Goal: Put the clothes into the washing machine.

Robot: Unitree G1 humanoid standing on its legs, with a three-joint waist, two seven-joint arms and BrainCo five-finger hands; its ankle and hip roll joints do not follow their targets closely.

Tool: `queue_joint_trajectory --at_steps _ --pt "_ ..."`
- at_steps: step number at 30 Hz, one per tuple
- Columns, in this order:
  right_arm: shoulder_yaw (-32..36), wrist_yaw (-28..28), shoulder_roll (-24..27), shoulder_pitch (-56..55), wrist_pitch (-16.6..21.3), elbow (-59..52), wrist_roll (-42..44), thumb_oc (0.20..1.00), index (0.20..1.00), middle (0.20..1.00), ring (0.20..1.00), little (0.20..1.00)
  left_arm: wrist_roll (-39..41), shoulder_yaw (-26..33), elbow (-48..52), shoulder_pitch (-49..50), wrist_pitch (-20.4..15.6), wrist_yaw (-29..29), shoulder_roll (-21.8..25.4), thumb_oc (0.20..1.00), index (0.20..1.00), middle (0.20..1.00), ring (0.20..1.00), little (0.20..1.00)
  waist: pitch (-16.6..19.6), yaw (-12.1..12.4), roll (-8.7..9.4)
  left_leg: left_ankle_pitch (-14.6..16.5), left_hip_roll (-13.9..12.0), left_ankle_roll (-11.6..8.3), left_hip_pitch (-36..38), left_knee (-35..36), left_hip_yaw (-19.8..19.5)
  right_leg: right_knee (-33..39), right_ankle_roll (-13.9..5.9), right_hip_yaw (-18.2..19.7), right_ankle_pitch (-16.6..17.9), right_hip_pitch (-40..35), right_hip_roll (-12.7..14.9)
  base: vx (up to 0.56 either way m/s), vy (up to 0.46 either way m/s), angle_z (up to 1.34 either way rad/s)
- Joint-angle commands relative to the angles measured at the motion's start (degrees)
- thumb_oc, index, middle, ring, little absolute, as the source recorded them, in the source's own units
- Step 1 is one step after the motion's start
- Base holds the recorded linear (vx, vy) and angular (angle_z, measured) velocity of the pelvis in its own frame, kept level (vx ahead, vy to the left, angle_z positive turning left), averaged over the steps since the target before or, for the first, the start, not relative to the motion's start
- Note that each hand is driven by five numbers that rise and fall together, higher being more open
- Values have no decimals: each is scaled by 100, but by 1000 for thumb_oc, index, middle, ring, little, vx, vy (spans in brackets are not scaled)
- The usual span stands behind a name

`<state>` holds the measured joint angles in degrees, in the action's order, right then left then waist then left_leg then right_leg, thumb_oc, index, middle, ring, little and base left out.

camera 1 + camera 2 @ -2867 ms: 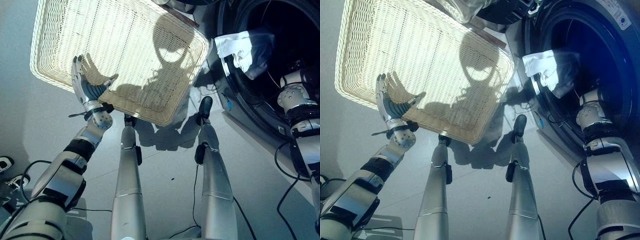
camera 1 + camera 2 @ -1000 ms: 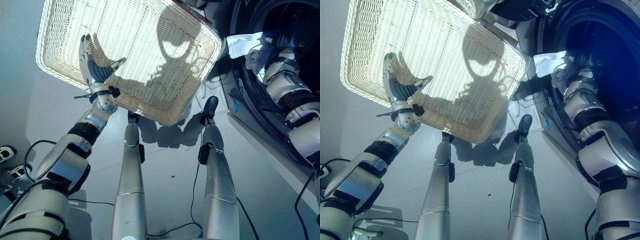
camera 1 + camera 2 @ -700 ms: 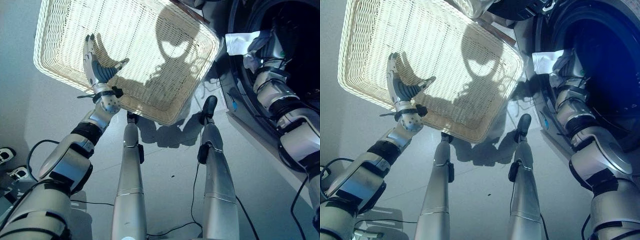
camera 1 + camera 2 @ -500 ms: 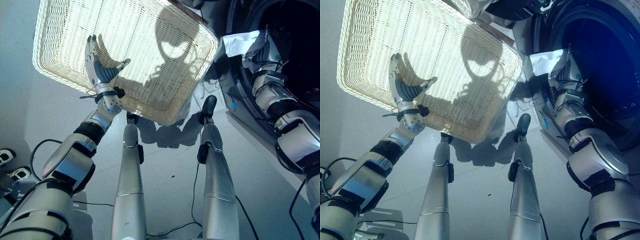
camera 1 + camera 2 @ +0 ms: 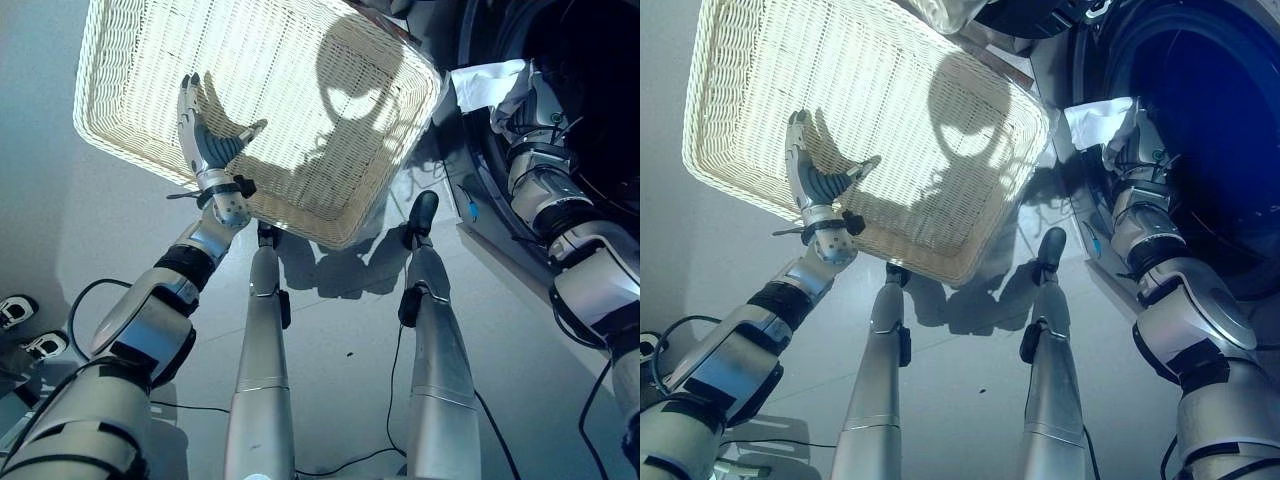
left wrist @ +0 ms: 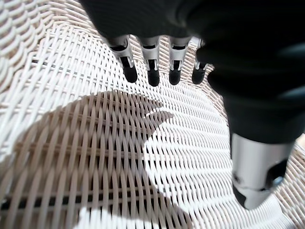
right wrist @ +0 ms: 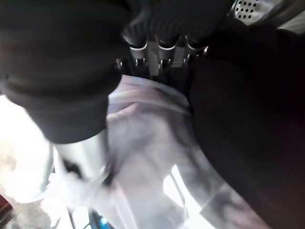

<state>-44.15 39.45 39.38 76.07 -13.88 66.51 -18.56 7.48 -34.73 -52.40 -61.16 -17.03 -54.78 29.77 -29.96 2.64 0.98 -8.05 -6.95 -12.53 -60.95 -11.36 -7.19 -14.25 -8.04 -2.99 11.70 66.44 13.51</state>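
A white cloth [image 5: 485, 85] hangs over the near rim of the washing machine's round opening [image 5: 1090, 30], at the right. My right hand [image 5: 532, 92] reaches to it from inside the dark drum. In the right wrist view its fingers [image 7: 159, 52] and thumb look straight, and the pale cloth [image 7: 143, 138] lies against the palm. My left hand [image 5: 205, 140] is open, held flat above the floor of the wicker basket [image 5: 110, 130]. Its straight fingers [image 6: 152, 71] hover over the weave [image 6: 71, 157], and nothing lies in the basket.
The large cream basket [image 5: 720, 150] stands on the grey floor to the left of the machine. A dark object [image 5: 1025, 15] sits behind the basket's far corner. Bare floor [image 5: 50, 250] lies to the left.
My right arm has moved down and across to the white cloth at the rim. My left hand has edged a little further over the basket.
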Motion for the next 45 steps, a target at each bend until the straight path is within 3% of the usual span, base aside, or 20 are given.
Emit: queue_joint_trajectory --at_steps 1,21,23,26,28,29,30,31,34,37,38,43,45 --pt "-459 -211 72 53 -53 59 -91 200 200 200 200 200 -263 336 134 -78 -75 -228 -85 1000 1000 1000 1000 1000 17 -33 -373 51 421 574 -99 10 177 -83 -242 -311 -20 -43 -309 0 0 0" --pt "-367 165 171 67 -28 102 -29 200 200 200 200 200 -276 356 222 -49 -105 -277 -82 1000 1000 1000 1000 1000 17 -47 -409 -8 406 561 -161 77 173 -29 -259 -275 56 40 -302 0 0 0" --pt "-376 247 217 47 -14 134 352 200 200 200 200 200 -231 333 215 -28 -129 -287 -56 1000 1000 1000 1000 1000 17 -47 -412 -17 392 561 -157 67 159 -54 -246 -265 56 47 -310 0 0 0" --pt "-108 653 349 -15 -193 133 1769 200 200 200 200 200 -250 353 243 78 -180 -310 16 1000 1000 1000 1000 1000 17 -62 -380 6 363 537 -180 -3 138 -101 -246 -244 44 69 -325 0 0 0" --pt "493 1166 572 -164 -263 215 2838 200 200 200 200 200 -344 444 343 261 -223 -339 133 1000 1000 1000 1000 1000 17 -81 -325 60 326 521 -180 -22 134 -71 -266 -259 49 35 -345 -2 -54 0" --pt "995 1631 809 -277 -102 293 3890 200 200 200 200 200 -422 510 455 422 -250 -390 229 1000 1000 1000 1000 1000 17 -112 -278 99 308 523 -170 -4 132 -25 -283 -264 62 5 -369 1 -68 0" --pt "1081 1756 850 -305 -2 303 4146 200 200 200 200 200 -433 514 477 452 -256 -399 246 1000 1000 1000 1000 1000 17 -112 -268 105 304 524 -167 1 131 -14 -285 -266 64 -4 -375 6 -64 0" --pt "1559 2059 1017 -408 266 314 4972 200 200 200 200 200 -468 572 616 605 -240 -431 324 1000 1000 1000 1000 1000 17 -142 -226 145 284 526 -158 9 125 19 -290 -267 68 -24 -402 9 -33 2" --pt "2207 2302 1399 -466 980 349 6246 200 200 200 200 200 -452 600 881 816 -120 -450 499 1000 1000 1000 1000 1000 17 -200 -128 202 248 533 -88 13 128 65 -318 -252 86 -110 -459 0 0 0" --pt "2299 2286 1564 -443 1245 358 6683 200 200 200 200 200 -420 606 938 841 -90 -438 566 1000 1000 1000 1000 1000 17 -215 -86 210 231 530 -63 30 126 85 -331 -250 97 -139 -467 0 0 0" --pt "2369 2183 1812 -436 1561 338 7225 200 200 200 200 200 -321 596 965 839 -78 -367 731 1000 1000 1000 1000 1000 17 -240 -14 217 217 529 -34 15 93 88 -340 -247 106 -179 -473 0 0 0" --pt "2506 2090 2004 -453 2124 423 7841 200 200 200 200 200 -213 580 908 865 -120 -311 866 1000 1000 1000 1000 1000 17 -238 30 236 213 525 73 51 36 86 -342 -224 67 -274 -485 0 3 -1" --pt "2549 2189 1966 -458 2229 396 7640 413 413 413 413 413 -198 579 851 861 -158 -281 871 1000 1000 1000 1000 1000 17 -223 14 233 230 531 119 91 28 98 -340 -219 55 -307 -482 0 0 0"
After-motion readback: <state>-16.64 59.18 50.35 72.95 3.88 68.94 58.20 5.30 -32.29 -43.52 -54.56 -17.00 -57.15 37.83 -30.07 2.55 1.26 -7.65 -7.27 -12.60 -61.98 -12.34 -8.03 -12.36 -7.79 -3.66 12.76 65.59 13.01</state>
